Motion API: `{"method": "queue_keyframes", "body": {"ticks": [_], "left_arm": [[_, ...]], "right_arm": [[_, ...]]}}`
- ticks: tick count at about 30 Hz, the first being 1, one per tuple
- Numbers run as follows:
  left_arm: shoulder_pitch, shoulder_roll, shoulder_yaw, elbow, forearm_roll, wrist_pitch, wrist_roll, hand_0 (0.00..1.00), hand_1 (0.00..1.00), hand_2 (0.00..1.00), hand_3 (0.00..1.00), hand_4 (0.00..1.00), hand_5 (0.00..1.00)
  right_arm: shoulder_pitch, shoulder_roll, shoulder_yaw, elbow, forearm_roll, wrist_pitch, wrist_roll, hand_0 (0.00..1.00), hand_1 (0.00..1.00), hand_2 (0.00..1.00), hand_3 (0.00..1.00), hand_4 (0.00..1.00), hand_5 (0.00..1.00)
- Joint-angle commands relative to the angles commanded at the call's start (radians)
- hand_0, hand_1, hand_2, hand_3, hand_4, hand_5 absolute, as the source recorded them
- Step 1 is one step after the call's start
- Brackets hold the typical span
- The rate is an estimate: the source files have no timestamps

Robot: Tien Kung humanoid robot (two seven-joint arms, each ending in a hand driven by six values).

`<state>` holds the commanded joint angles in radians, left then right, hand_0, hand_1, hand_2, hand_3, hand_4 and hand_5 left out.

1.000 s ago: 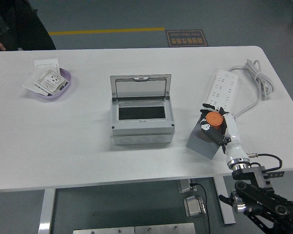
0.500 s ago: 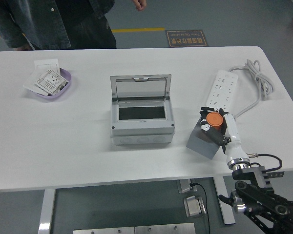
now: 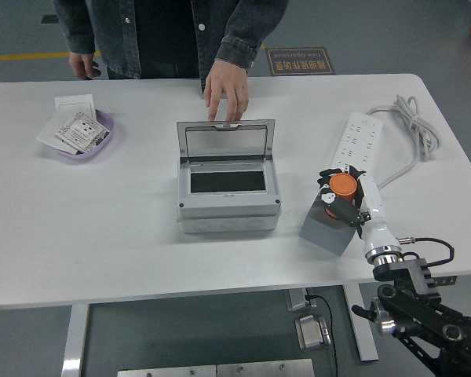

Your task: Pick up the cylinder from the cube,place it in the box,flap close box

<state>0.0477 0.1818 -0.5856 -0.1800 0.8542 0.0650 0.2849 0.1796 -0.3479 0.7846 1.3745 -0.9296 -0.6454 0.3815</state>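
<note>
We see the right hand (image 3: 344, 198) with its fingers curled around the orange cylinder (image 3: 343, 187), which is held slightly above the grey cube (image 3: 323, 229) just right of the box (image 3: 228, 188). At the box's far side, a person's hand (image 3: 226, 90) rests its fingertips on the upright open flap (image 3: 227, 141).

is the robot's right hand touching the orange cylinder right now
Touching. In the head view, the right hand has its dark fingers wrapped around the orange cylinder, which sits above the grey cube.
</note>
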Motion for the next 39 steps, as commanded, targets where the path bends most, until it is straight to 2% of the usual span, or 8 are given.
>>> {"method": "queue_keyframes", "body": {"ticks": [8,17,18,23,24,28,30,39], "left_arm": [[0.002,-0.002,-0.006,0.0,0.01,-0.001,0.006,0.582,0.611,0.551,0.573,0.473,0.273],[0.002,0.001,-0.074,0.0,0.08,-0.005,0.024,0.582,0.612,0.553,0.574,0.473,0.276],[0.001,0.002,-0.079,0.0,0.085,-0.005,0.025,0.582,0.613,0.554,0.574,0.473,0.279],[0.0,0.004,-0.086,0.0,0.092,-0.006,0.029,0.582,0.613,0.554,0.574,0.473,0.279],[0.0,0.005,-0.086,0.0,0.092,-0.006,0.029,0.582,0.613,0.553,0.573,0.473,0.279],[0.0,0.006,-0.085,0.0,0.091,-0.007,0.031,0.582,0.613,0.553,0.573,0.473,0.279],[0.0,0.007,-0.086,0.0,0.093,-0.007,0.032,0.582,0.613,0.553,0.574,0.474,0.279],[-0.001,0.009,-0.095,0.0,0.105,-0.007,0.036,0.582,0.613,0.553,0.574,0.473,0.281]], "right_arm": [[0.009,-0.007,0.029,0.039,-0.086,0.0,-0.051,0.575,0.502,0.398,0.273,0.224,0.002],[0.151,-0.004,-0.095,0.077,-0.347,0.0,-0.273,0.571,0.508,0.396,0.274,0.224,0.002],[0.173,0.002,-0.115,0.071,-0.382,0.0,-0.303,0.3,0.308,0.363,0.272,0.163,0.002],[0.277,0.042,-0.198,0.012,-0.52,0.0,-0.429,0.3,0.308,0.363,0.272,0.163,0.002],[0.299,0.052,-0.214,-0.005,-0.544,0.002,-0.453,0.173,0.213,0.328,0.267,0.135,0.006],[0.377,0.08,-0.265,-0.063,-0.604,0.012,-0.526,0.173,0.213,0.328,0.267,0.135,0.006],[0.412,0.095,-0.288,-0.092,-0.608,0.018,-0.544,0.075,0.17,0.305,0.263,0.118,0.05],[0.504,0.15,-0.382,-0.182,-0.587,0.036,-0.568,0.043,0.141,0.295,0.255,0.111,0.078]]}}
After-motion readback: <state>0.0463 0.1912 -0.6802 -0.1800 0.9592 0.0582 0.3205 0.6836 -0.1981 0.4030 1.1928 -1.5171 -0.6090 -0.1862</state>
